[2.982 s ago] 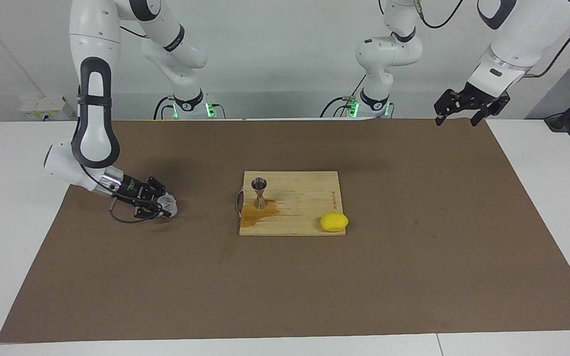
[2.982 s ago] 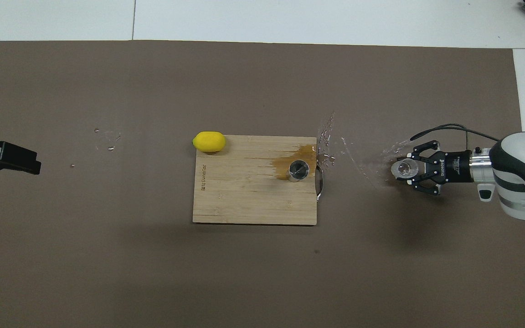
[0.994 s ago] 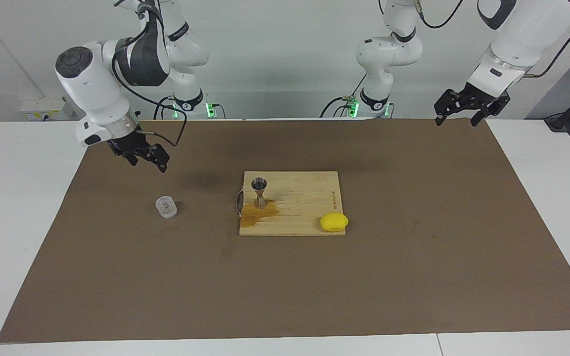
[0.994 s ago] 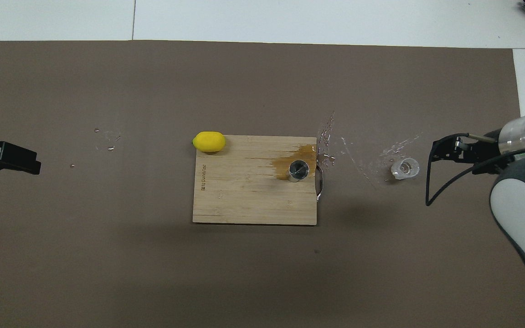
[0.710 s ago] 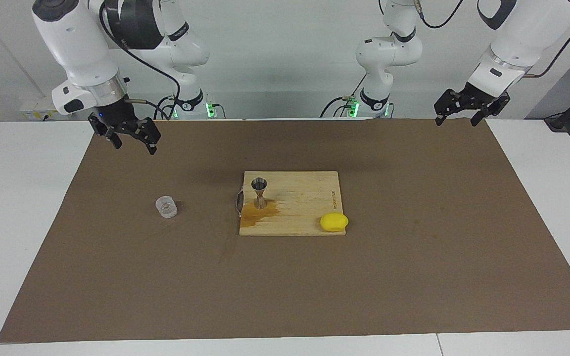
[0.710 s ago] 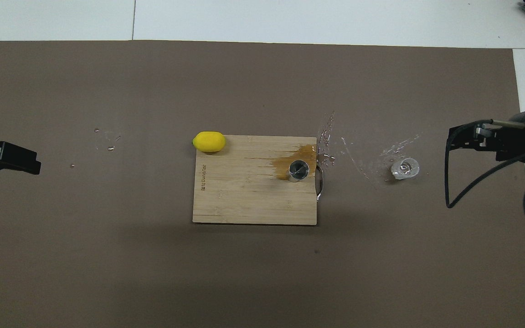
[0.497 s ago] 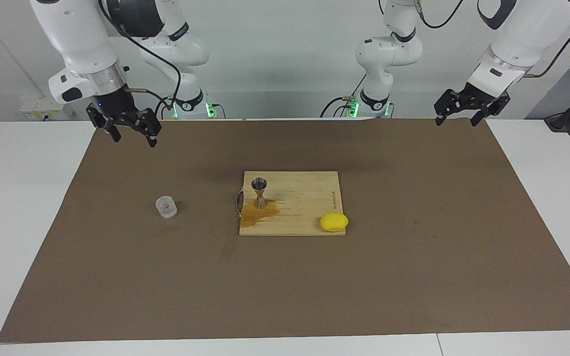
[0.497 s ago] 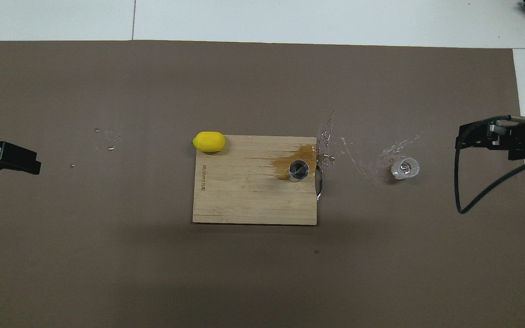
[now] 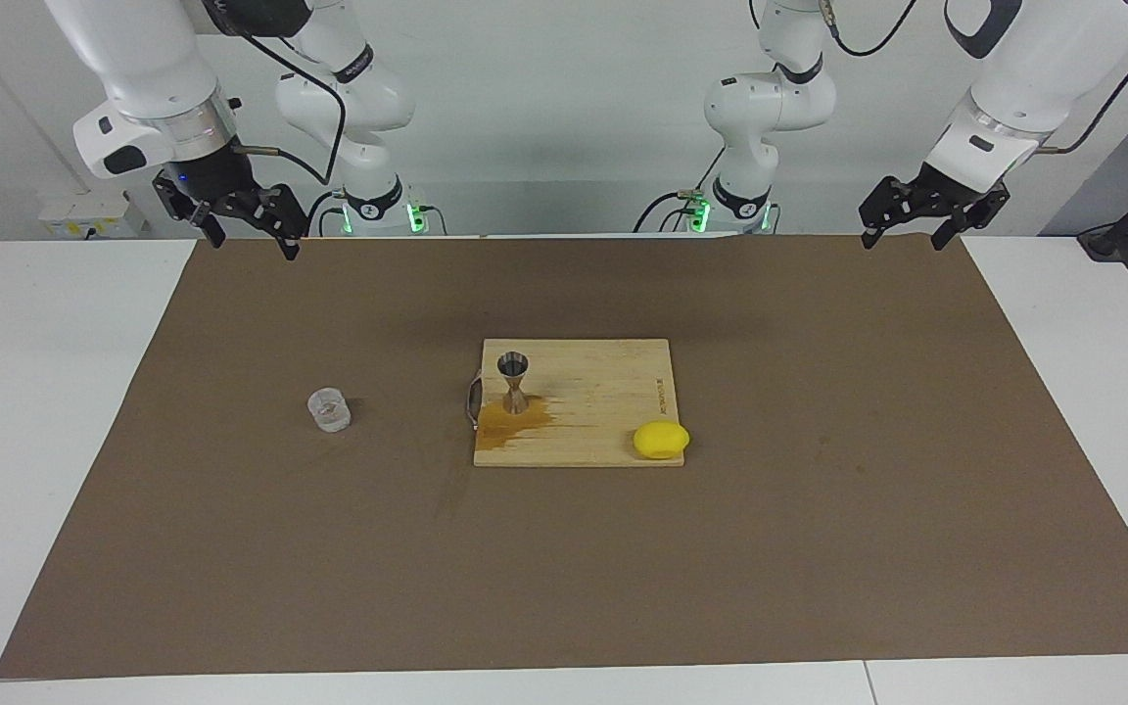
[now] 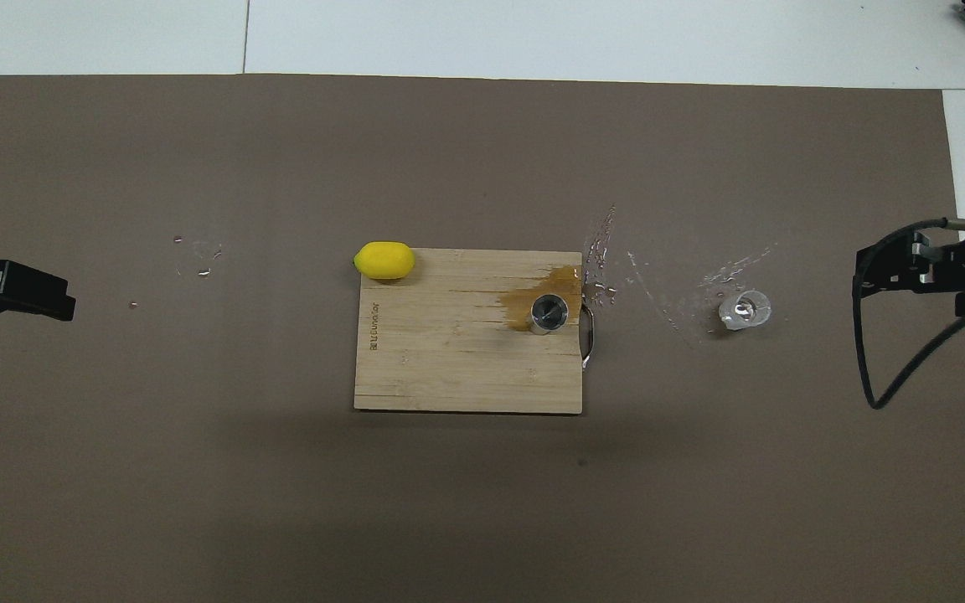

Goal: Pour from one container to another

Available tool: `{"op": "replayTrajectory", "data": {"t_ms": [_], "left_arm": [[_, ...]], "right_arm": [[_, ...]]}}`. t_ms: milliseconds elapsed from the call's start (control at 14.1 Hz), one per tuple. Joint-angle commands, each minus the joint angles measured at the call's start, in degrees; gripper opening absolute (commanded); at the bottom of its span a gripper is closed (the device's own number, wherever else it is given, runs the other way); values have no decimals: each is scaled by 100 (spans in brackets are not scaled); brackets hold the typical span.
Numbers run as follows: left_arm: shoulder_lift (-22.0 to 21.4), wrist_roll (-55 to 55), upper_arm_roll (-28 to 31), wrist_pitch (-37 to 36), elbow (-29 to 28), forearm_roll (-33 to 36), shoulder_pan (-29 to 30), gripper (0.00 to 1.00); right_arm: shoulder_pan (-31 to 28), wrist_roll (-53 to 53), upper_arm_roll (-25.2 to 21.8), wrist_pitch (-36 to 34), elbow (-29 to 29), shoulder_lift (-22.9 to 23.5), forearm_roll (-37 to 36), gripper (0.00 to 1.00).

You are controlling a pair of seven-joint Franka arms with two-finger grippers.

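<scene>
Glass (image 9: pixel 329 409) upright on table, jigger (image 9: pixel 513 382) on board. Right gripper (image 9: pixel 243 223), left gripper (image 9: pixel 919 213): jaws wide, empty; keep clear.

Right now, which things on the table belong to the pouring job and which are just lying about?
Part of the job:
- clear glass tumbler, upright on the brown mat
- steel jigger, upright on the cutting board

Just lying about:
- cutting board, wet patch around the jigger
- lemon, at the board's corner
</scene>
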Motion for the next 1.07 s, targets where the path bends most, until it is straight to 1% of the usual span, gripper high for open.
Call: {"op": "replayTrajectory", "data": {"t_ms": [0, 284, 568, 994], "left_arm": [[-79, -44, 57, 12, -74, -1, -69, 100], [-79, -44, 57, 12, -74, -1, -69, 100], [-79, -44, 57, 12, -74, -1, -69, 100], [-79, -44, 57, 12, -74, -1, -69, 100]], "right_arm": [[3, -363, 17, -25, -222, -103, -99, 100], [-32, -354, 8, 64, -232, -95, 243, 100], [-32, -354, 8, 81, -241, -104, 244, 100], [-32, -345, -1, 389, -276, -95, 217, 100]]}}
